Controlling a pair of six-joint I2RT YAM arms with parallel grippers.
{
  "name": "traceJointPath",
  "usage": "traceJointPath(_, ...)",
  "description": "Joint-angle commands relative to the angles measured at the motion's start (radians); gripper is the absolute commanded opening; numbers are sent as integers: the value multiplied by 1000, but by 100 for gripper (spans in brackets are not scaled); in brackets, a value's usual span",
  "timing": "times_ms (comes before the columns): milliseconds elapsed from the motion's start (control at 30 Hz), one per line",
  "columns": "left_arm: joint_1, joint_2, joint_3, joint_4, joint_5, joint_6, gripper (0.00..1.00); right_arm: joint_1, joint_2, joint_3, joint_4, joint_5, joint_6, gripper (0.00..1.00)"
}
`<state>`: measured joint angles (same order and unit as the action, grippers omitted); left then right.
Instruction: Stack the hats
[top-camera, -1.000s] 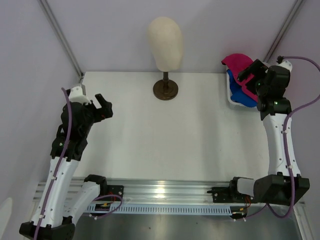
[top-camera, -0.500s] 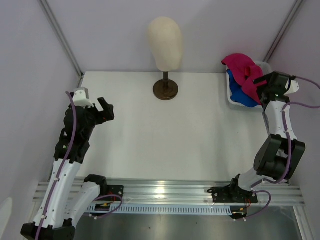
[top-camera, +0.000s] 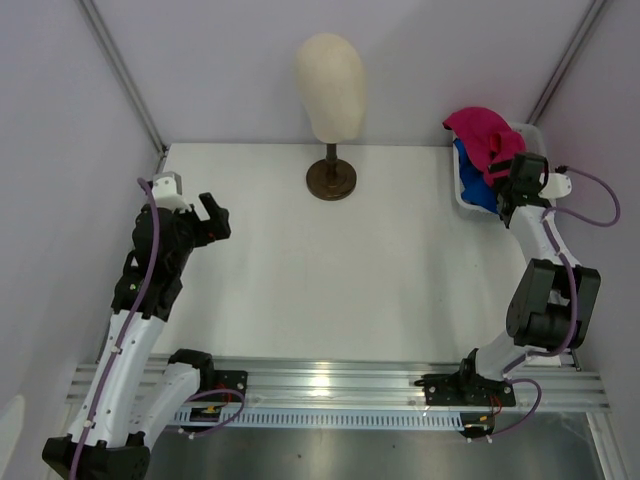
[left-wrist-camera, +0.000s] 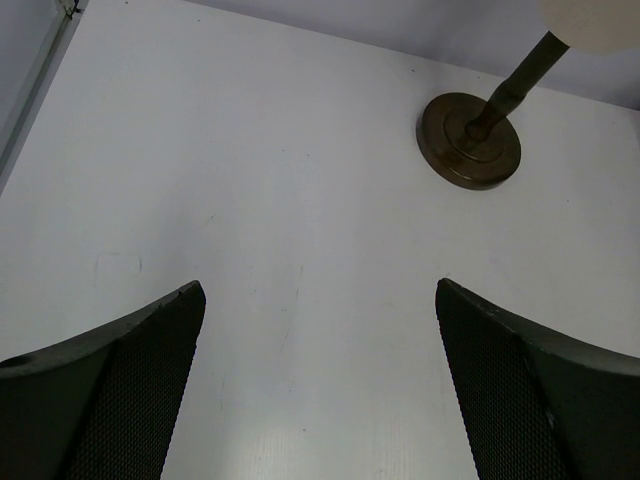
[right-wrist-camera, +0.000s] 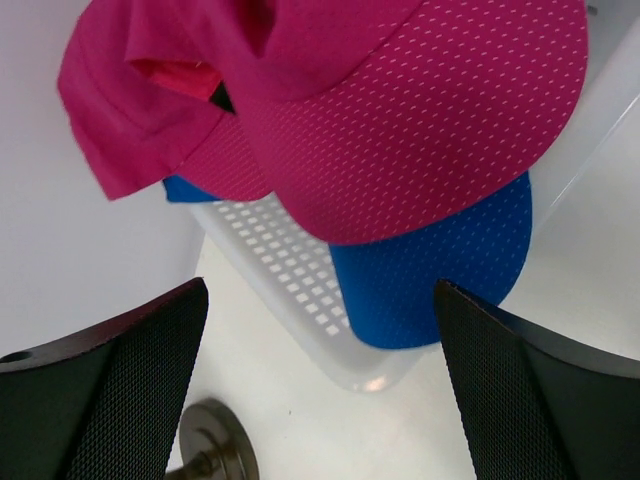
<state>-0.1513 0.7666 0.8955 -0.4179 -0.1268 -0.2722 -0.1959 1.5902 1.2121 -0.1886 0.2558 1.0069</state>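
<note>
My right claw (right-wrist-camera: 318, 295) is wide apart and holds nothing. It hangs just beside the white basket (right-wrist-camera: 285, 265) at the far right corner of the surface (top-camera: 400, 250). In the basket, the pink hat (right-wrist-camera: 400, 110) lies on top of the blue hat (right-wrist-camera: 440, 265). The pile runs long from the back wall toward my right arm. The blue hat sticks out at the near end. The brims point the same way. My left claw (left-wrist-camera: 320, 295) is wide apart too, over the surface near the mannequin stand (left-wrist-camera: 470, 150).

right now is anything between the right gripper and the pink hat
Nothing visible does. The open right gripper faces the pink hat directly. That hat lies on top of the blue hat in the white basket, with only air between gripper and fabric.
</note>
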Motion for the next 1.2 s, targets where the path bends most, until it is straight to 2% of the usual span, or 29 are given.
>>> traceJointPath(0,-4,-3,3,37,7,28,100,-8,46,-34,112,73,39,97)
traceJointPath(200,-4,-3,6,36,1,56,99,3,117,-31,175,76,102,97)
traceJointPath(333,-4,-7,8,37,-17,64,99,39,146,-25,232,147,124,95)
traceJointPath(367,-4,-9,5,37,-19,62,99,44,149,-23,239,180,127,90)
traceJointPath(533,-4,-21,-6,45,-14,65,100,65,172,-25,255,270,166,84)
traceJointPath(633,-4,-23,-9,51,-13,68,100,69,183,-28,270,301,177,72)
traceJointPath(667,-4,-24,-7,53,-13,68,100,69,185,-25,268,309,174,64)
traceJointPath(767,-4,-26,-13,59,-7,67,99,70,194,7,241,315,151,61)
traceJointPath(833,-4,-24,-15,60,7,68,99,72,197,30,195,316,136,62)
traceJointPath(933,-4,-20,-13,60,24,70,100,72,192,53,115,284,118,82)
traceJointPath(967,-4,-16,-10,57,27,70,100,72,185,53,98,271,113,96)
traceJointPath(1000,-4,-15,-9,57,32,70,100,75,165,52,68,252,105,100)
traceJointPath(1167,-4,13,34,54,61,51,99,81,77,64,-4,90,-43,100)
